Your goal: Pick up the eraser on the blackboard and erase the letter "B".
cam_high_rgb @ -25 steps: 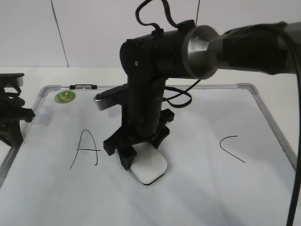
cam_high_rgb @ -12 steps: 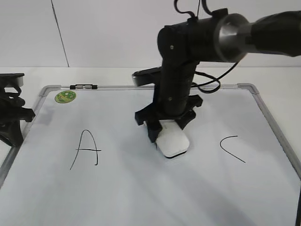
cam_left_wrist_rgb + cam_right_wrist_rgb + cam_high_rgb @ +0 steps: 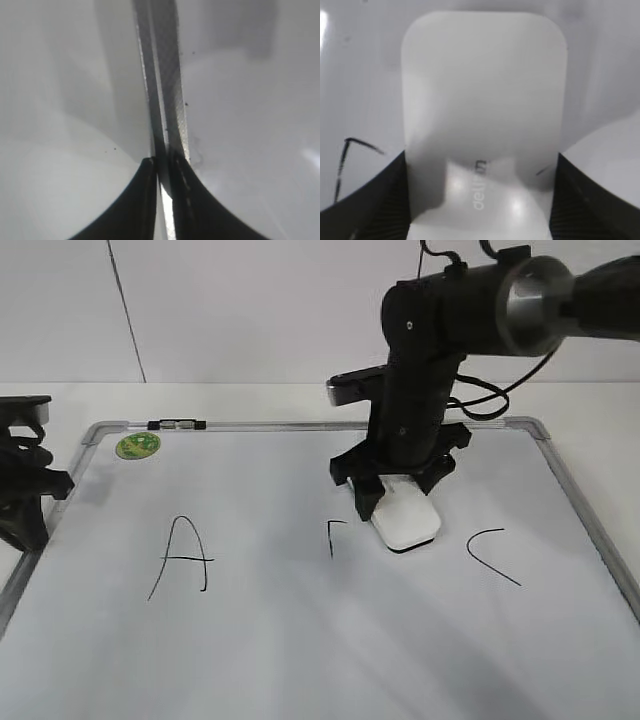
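The right gripper has its jaws clamped on the eraser, pressed flat on the blackboard beside a remnant of the letter "B"; the left gripper jaws are together.

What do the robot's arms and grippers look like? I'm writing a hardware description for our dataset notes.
The right arm is matte black with a silver metal collar near the wrist and loose black cables looping around it. The right gripper has black angular fingers with a fine woven texture. The left gripper is also black, with dark tapered fingers. No markings visible.

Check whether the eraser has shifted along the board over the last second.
Yes. The eraser, gripped by the right gripper, moved rightward, away from the A toward the C.
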Controlling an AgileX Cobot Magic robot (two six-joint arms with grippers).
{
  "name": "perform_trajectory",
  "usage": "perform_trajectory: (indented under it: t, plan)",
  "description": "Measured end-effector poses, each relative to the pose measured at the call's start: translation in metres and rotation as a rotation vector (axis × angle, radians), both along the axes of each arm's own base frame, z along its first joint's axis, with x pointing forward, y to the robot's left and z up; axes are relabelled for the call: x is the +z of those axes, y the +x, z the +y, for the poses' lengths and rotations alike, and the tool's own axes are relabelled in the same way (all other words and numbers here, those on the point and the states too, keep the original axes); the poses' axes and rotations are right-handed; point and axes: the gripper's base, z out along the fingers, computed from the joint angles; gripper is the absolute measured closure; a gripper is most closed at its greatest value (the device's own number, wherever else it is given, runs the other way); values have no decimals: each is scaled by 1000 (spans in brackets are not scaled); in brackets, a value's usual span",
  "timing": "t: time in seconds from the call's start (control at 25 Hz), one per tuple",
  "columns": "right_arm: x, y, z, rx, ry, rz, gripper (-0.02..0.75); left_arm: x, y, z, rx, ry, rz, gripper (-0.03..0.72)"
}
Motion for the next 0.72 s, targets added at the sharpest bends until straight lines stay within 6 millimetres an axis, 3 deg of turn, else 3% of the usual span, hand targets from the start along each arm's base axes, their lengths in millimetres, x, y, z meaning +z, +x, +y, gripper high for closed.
perform_trajectory:
  t: [0.32, 0.44, 0.56, 0.72]
  plan:
    - [0, -44, 69, 208, -15, -5, 218, 0, 0, 0, 0, 0, 2, 633]
    - [0, -58, 87, 262, -15, -3, 218, 0, 0, 0, 0, 0, 2, 633]
    - [0, -62, 91, 273, -14, -2, 218, 0, 0, 0, 0, 0, 2, 631]
    - [0, -54, 81, 234, -2, 11, 218, 0, 0, 0, 0, 0, 2, 631]
